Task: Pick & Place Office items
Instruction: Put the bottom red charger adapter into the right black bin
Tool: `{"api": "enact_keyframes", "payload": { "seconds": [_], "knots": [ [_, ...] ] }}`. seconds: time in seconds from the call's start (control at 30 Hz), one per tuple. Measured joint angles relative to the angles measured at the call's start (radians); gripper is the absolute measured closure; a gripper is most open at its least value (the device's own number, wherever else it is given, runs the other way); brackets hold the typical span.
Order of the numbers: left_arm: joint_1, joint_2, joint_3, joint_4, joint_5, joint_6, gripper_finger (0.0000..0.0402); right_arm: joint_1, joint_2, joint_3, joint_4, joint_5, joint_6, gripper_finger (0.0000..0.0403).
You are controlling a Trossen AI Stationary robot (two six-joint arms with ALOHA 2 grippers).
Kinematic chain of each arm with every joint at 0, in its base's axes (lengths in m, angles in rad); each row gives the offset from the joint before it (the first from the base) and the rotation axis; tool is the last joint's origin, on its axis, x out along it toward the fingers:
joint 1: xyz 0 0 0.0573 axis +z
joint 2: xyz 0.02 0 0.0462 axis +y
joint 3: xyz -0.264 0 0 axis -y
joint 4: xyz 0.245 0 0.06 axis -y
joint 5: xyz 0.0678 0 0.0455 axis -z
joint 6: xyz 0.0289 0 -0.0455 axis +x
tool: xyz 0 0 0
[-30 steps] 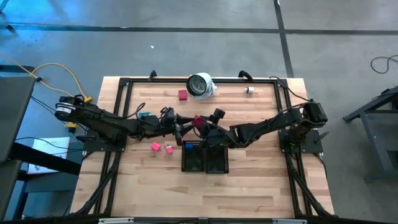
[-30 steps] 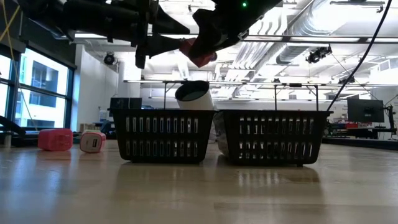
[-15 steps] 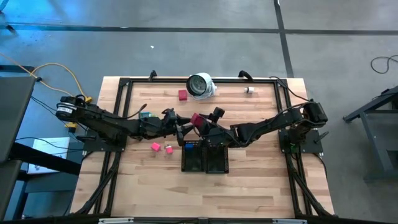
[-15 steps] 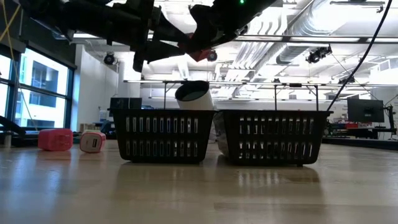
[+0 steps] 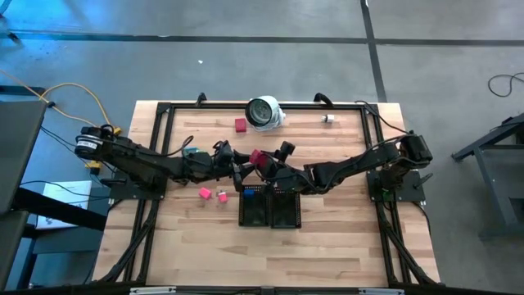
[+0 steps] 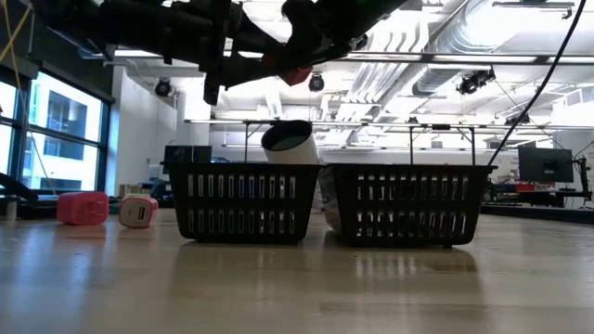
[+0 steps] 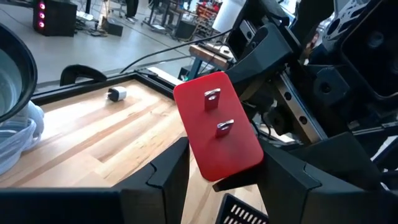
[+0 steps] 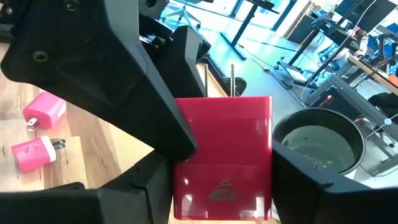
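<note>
Two black mesh trays [image 5: 269, 208] side by side; blue piece [image 5: 250, 193] in left.

Both dark six-joint arms stretch low toward the table's centre, wrists nearly level, meeting tip to tip. The left gripper [image 5: 243, 163] and the right gripper [image 5: 268, 163] face each other, each pair of black fingers closed on the same flat red plug-in charger block [image 7: 217, 127] held in the air between them.
</note>
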Motion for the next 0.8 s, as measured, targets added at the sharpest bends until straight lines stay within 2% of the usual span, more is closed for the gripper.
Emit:
{"api": "enact_keyframes", "payload": {
  "seconds": [0.3,0.57,0.8],
  "knots": [
    [0.005,0.009,0.000,0.018,0.004,-0.017,0.0243,0.003,0.001,0.000,-0.006,-0.011,-0.003,0.0205],
    [0.005,0.010,0.000,0.027,-0.019,-0.009,0.0275,0.005,0.002,0.000,-0.006,-0.010,-0.007,0.0205],
    [0.008,0.010,0.002,0.028,-0.022,0.011,0.0276,0.005,0.002,0.000,-0.009,-0.010,-0.008,0.0205]
  ]
}}
